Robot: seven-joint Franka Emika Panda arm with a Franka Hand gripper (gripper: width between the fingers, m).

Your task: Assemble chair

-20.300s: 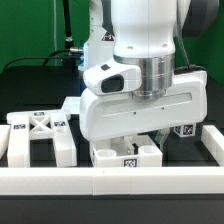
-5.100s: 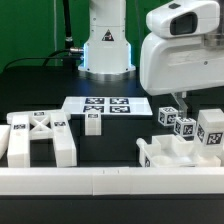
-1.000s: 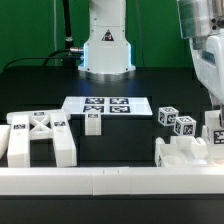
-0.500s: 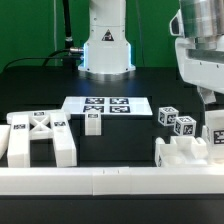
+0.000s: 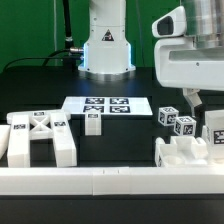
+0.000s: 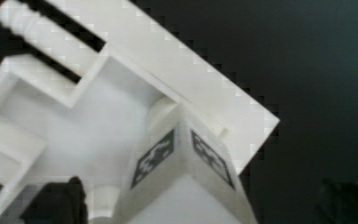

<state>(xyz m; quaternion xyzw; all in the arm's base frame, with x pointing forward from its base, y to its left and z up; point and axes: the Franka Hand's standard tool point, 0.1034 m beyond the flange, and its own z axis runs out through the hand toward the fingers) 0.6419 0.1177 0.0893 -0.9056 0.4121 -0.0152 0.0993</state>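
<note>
Spread and empty, the gripper (image 5: 200, 102) hovers over the notched chair block (image 5: 183, 152), which sits against the front rail (image 5: 90, 181) at the exterior view's right, likely braced there for joining.

The chair parts (image 5: 38, 140) are smooth, matt white plastic.

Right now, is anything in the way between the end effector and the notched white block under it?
Yes, an upright tagged white piece. The open end effector hangs above the notched block with that piece between them.
</note>
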